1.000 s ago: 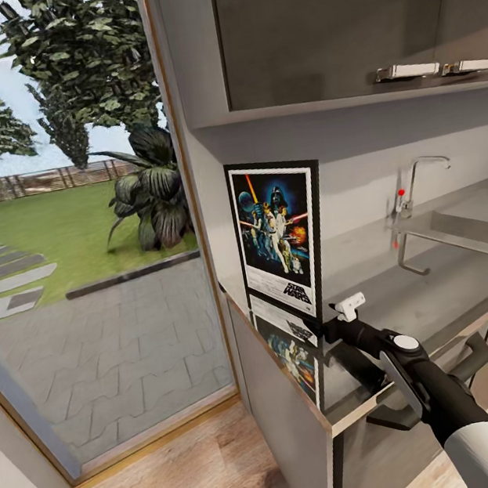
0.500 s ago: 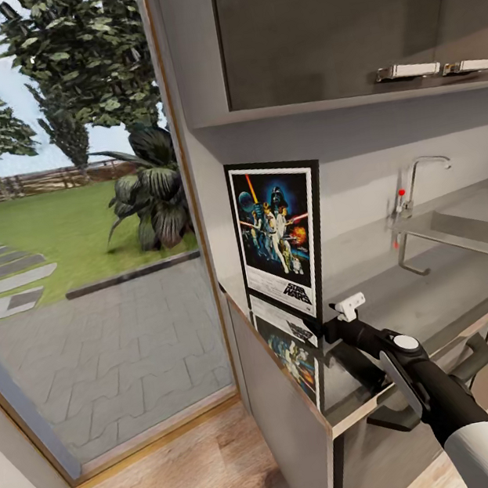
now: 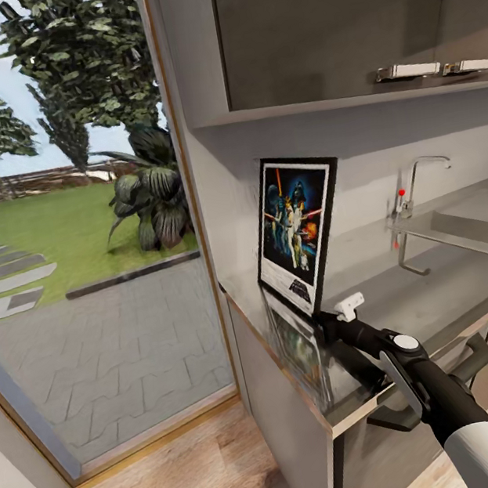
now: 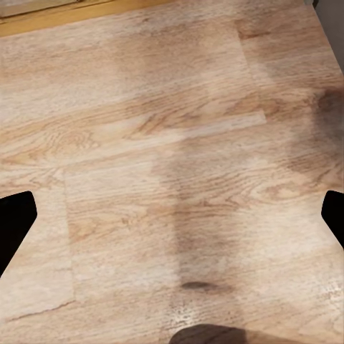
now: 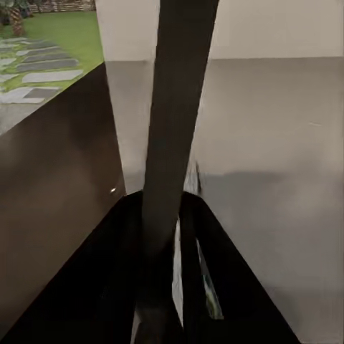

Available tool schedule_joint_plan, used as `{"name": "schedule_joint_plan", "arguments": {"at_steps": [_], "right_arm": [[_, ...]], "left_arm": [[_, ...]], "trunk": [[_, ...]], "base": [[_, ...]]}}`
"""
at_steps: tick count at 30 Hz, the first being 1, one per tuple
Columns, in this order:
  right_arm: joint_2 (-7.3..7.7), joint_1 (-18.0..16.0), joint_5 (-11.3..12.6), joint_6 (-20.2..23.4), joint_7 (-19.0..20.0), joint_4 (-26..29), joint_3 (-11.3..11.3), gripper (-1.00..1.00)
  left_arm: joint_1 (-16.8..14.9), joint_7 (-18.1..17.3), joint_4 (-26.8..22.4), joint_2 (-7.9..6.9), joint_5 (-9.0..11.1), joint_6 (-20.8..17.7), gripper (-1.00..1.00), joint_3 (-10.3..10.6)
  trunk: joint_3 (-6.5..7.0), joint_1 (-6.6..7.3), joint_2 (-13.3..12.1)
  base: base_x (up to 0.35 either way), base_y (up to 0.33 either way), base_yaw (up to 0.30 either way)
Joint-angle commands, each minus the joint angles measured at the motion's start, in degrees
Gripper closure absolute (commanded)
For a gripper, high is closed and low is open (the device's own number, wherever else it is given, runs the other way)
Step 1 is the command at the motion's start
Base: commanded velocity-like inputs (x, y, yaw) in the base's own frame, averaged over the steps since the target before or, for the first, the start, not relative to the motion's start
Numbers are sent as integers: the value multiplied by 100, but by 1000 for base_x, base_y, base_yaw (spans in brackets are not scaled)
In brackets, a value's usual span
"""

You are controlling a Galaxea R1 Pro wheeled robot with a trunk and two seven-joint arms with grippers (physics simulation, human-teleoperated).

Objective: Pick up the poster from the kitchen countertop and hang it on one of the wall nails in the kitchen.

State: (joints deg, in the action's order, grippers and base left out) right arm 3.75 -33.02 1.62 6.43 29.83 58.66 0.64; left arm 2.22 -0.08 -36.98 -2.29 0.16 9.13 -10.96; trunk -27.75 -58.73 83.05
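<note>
Head view: the poster (image 3: pixel 298 232) stands upright on the kitchen countertop (image 3: pixel 435 295) at the counter's window-side end, its lower edge on the glossy slab, which mirrors it. The right gripper (image 3: pixel 324 324) meets the poster's lower right corner, and the black arm runs back from there over the counter's front edge. Taking it by a corner of the frame leaves the artwork free and gives a lever to swing it, which I judge suits carrying it to a wall nail; no nail can be made out here. Against the frame of half a second ago, the poster has turned about its gripped edge: then it faced the camera squarely, now it is angled and leaning, its top shifted toward the faucet (image 3: pixel 417 187). The arm has barely shifted.

Left wrist view: bare wooden floor (image 4: pixel 172 143) lies below, and the dark tips of the left gripper's fingers (image 4: pixel 14 218) sit at opposite edges of the frame, spread wide with nothing between them. That arm hangs idle, away from the counter.

Right wrist view: the poster's black frame (image 5: pixel 175 129) runs edge-on straight up between the two dark fingers (image 5: pixel 118 272), which are closed against it on either side, grey counter beyond.
</note>
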Motion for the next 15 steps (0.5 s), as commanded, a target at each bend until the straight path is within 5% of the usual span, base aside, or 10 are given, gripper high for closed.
{"name": "schedule_joint_plan", "arguments": {"at_steps": [1,15], "right_arm": [[3,-1,40,51,26,10,5,100],[3,1,40,51,84,29,5,100]], "left_arm": [[2,-1,-6,1,1,9,-100,-3],[1,-1,-9,1,1,9,-100,-3]], "trunk": [[-5,0,3],[-5,0,3]], "base": [[0,0,0],[0,0,0]]}}
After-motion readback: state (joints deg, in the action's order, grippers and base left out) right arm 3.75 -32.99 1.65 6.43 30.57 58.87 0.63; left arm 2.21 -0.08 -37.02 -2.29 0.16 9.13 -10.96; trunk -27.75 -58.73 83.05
